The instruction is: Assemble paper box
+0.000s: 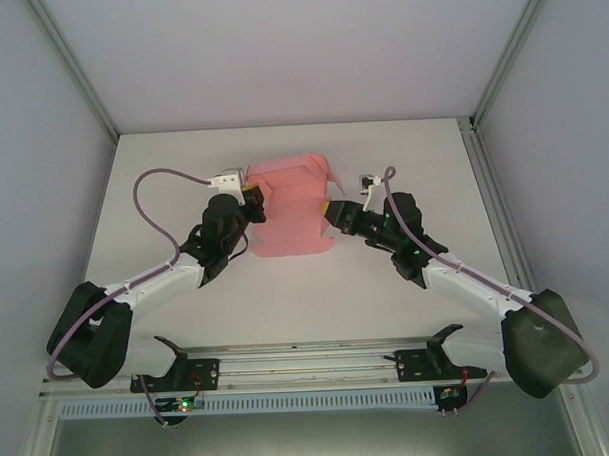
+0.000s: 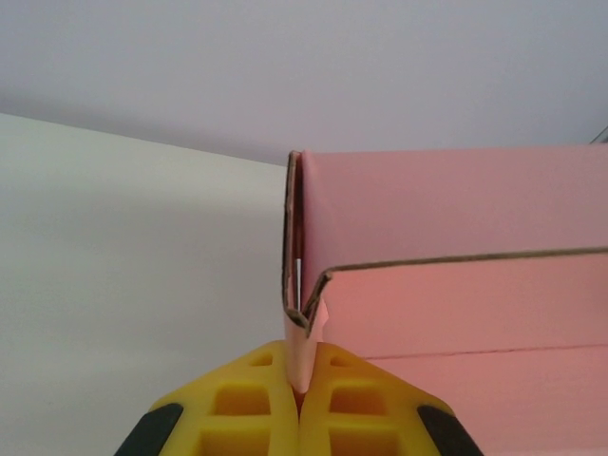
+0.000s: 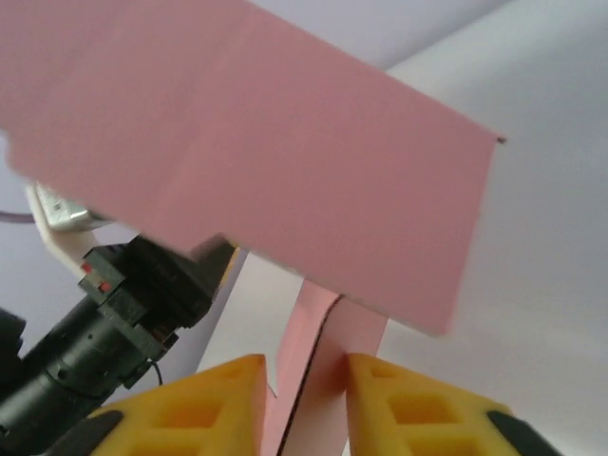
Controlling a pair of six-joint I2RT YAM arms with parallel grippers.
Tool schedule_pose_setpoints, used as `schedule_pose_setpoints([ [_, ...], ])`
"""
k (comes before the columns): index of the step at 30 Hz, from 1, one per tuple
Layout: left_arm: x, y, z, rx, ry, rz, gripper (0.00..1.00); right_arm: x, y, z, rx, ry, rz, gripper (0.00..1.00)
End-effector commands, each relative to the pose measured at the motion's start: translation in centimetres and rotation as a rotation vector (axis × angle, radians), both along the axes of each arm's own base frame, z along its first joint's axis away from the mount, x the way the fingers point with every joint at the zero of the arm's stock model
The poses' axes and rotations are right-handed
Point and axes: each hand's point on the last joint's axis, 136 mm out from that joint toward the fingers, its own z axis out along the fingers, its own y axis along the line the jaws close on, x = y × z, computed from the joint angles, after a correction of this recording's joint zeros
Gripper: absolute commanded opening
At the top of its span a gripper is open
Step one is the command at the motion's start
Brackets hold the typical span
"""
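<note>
Both sides of the paper box [image 1: 289, 214] are being pinched: left fingers [image 2: 242, 408] shut on one wall, right fingers [image 3: 418, 408] closing on the opposite flap, probably steadying it for folding.

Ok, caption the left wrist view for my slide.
Left gripper pinching a folded corner flap of the pink paper box over the white table.

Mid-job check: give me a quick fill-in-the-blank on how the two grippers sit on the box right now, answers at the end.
1. In the top view, the left gripper holds the paper box at its ___ side.
2. A flap of the box sits ___ the right gripper's fingers.
3. Both grippers' fingers are ___ in colour.
4. The box lies on a ___ table.

Missing words: left; between; yellow; white.
</note>
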Motion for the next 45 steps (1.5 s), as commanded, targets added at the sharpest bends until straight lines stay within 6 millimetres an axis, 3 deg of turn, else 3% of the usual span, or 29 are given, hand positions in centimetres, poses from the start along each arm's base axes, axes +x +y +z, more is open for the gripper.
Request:
schedule_pose_setpoints([
  [1, 0.8, 0.4, 2.1, -0.073, -0.061, 0.026, 0.0, -0.8, -0.2, 2.9, 0.097, -0.099, 0.031, 0.13],
  [3, 0.8, 0.5, 2.2, -0.119, -0.055, 0.023, 0.0, -1.3, -0.3, 3.8, 0.139, -0.126, 0.043, 0.02],
  [11, 0.9, -0.2, 3.7, -0.235, -0.075, -0.038, 0.0, -3.2, 0.5, 6.2, 0.217, -0.173, 0.131, 0.0],
  [23, 1.6, -2.2, 5.4, -0.36, -0.125, -0.134, 0.0, -4.0, 1.7, 6.6, 0.283, -0.157, 0.216, 0.0],
  [25, 1.7, -2.6, 5.7, -0.353, -0.13, -0.157, 0.0, -3.5, 1.4, 5.9, 0.227, -0.143, 0.184, 0.1],
  [28, 1.3, -2.7, 5.6, -0.292, -0.137, -0.174, 0.0, -2.1, -1.2, 2.7, -0.001, -0.079, 0.021, 0.3],
  [31, 0.6, -2.0, 4.9, -0.18, -0.133, -0.168, 0.0, -1.6, -6.5, 0.4, -0.27, -0.046, -0.192, 0.43],
  [33, 0.1, -1.4, 4.3, -0.1, -0.122, -0.159, 0.0, -2.2, -9.6, 0.7, -0.345, -0.066, -0.28, 0.48],
  [36, -0.6, -0.9, 3.4, -0.028, -0.106, -0.161, 0.0, -4.0, -12.4, 2.1, -0.394, -0.139, -0.326, 0.62],
  [39, -1.5, -1.8, 3.1, -0.004, -0.104, -0.234, 0.0, -4.7, -16.0, 2.8, -0.465, -0.128, -0.476, 0.68],
  [41, -2.1, -2.8, 2.6, 0.018, -0.1, -0.31, 0.0, -4.7, -16.6, 3.7, -0.512, -0.149, -0.483, 0.69],
  [45, -2.2, -3.6, 1.1, 0.065, -0.019, -0.364, 0.0, -3.6, -14.8, 4.6, -0.589, -0.206, -0.36, 0.77],
])
